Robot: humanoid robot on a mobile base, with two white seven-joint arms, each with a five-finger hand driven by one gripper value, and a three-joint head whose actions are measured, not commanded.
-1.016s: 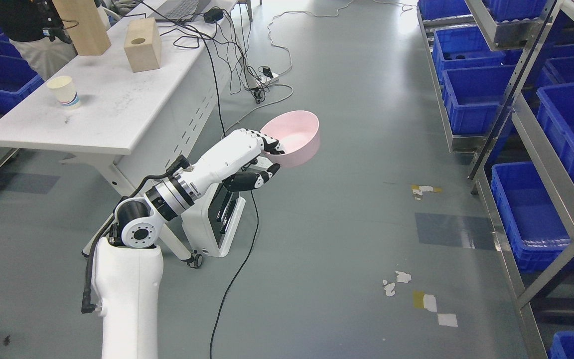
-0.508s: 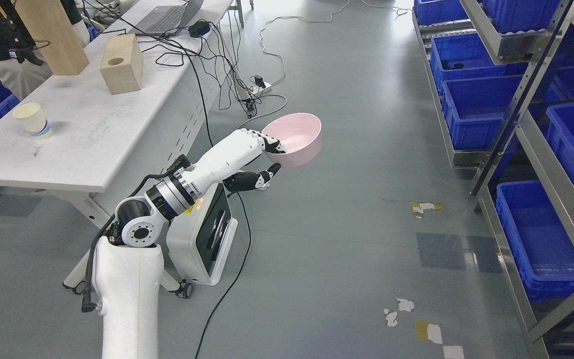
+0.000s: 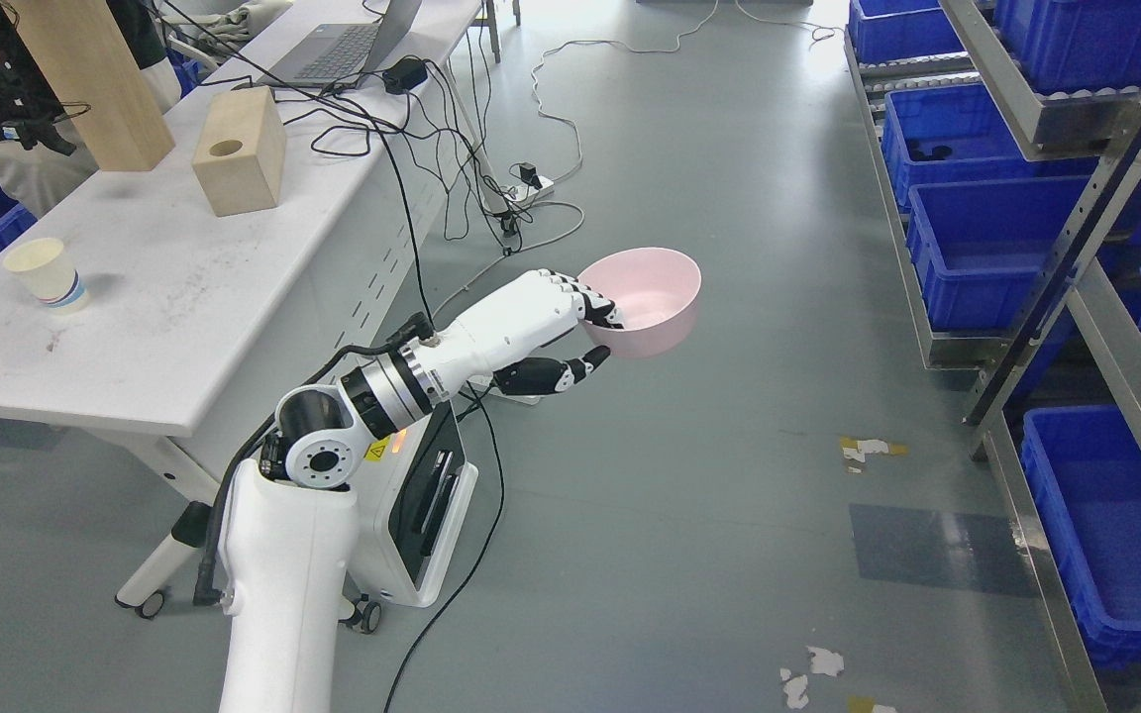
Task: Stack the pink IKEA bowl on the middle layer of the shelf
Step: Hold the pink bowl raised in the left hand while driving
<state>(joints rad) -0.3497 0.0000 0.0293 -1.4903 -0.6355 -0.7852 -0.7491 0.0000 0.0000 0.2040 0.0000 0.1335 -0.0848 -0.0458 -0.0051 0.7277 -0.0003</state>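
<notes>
Shelving [image 3: 1076, 228] with blue bins [image 3: 986, 238] runs along the right, cut off by the frame edge. White table [image 3: 164, 327] stands left. Left hand [image 3: 541, 327] grips the pink bowl [image 3: 655, 302] by its near rim, above the floor; fingertips partly hidden inside the bowl.

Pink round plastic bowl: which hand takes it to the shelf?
Left. The left hand already grips the pink round plastic bowl at its rim, held over the floor toward the metal shelf rack. The right arm is out of view.
</notes>
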